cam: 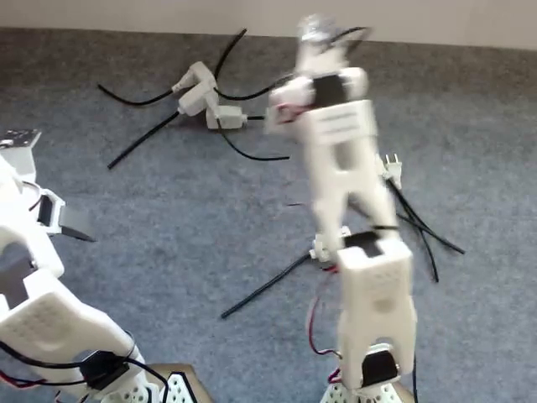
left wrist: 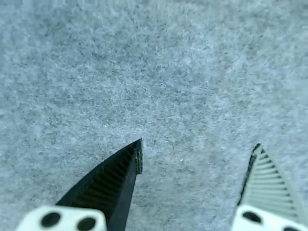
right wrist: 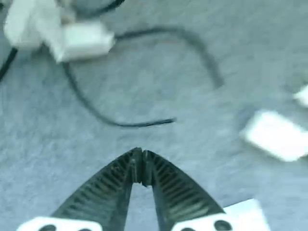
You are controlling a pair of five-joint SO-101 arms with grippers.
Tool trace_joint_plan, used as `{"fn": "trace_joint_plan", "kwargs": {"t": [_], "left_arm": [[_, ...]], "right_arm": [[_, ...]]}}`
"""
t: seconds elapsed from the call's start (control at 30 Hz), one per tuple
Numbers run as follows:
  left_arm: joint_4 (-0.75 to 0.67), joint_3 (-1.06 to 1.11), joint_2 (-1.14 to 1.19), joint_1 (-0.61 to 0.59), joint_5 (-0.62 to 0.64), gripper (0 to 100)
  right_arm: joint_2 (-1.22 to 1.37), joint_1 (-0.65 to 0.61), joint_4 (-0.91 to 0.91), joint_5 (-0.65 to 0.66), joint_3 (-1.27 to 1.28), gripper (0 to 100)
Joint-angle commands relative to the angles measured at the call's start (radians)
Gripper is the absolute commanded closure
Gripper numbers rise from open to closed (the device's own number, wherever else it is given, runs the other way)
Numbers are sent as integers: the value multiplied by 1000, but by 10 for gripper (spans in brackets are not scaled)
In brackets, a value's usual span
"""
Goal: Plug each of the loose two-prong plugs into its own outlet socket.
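Observation:
A cluster of white outlet sockets (cam: 201,99) with black cords lies at the far left-centre of the grey carpet; the right wrist view has the sockets (right wrist: 72,38) ahead of my right gripper (right wrist: 142,161), which is shut on nothing above the carpet. A white two-prong plug (cam: 393,168) on a black cord lies to the right of the right arm (cam: 336,143). A white outlet socket (cam: 322,248) sits by that arm's lower part. My left gripper (left wrist: 197,154) hangs open over bare carpet, near the left edge in the high view (cam: 71,225).
Black cords (cam: 260,290) trail across the carpet around the right arm. A loose cord end (right wrist: 144,123) lies just beyond the right fingertips. A blurred white block (right wrist: 276,134) rests beside that gripper. Both arm bases (cam: 369,378) stand at the near edge.

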Motion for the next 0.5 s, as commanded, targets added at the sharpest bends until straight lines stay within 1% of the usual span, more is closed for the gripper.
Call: {"fn": "trace_joint_plan", "kwargs": {"t": [0.0,0.1,0.17,0.23,0.33,0.4,0.47], "left_arm": [[5,-15,-61,77,-2,659],[17,-12,-65,130,2,659],[44,-5,-97,177,2,659],[75,-2,-153,232,3,659],[98,15,-274,337,57,659],[98,51,-371,432,71,659],[95,105,-467,556,68,659]], "right_arm": [[-245,114,36,74,79,911],[-392,206,36,74,171,816],[-483,268,35,74,228,783],[-559,338,35,74,285,781],[-647,446,33,80,378,781],[-694,524,33,81,441,781],[-731,605,33,103,492,781]]}}
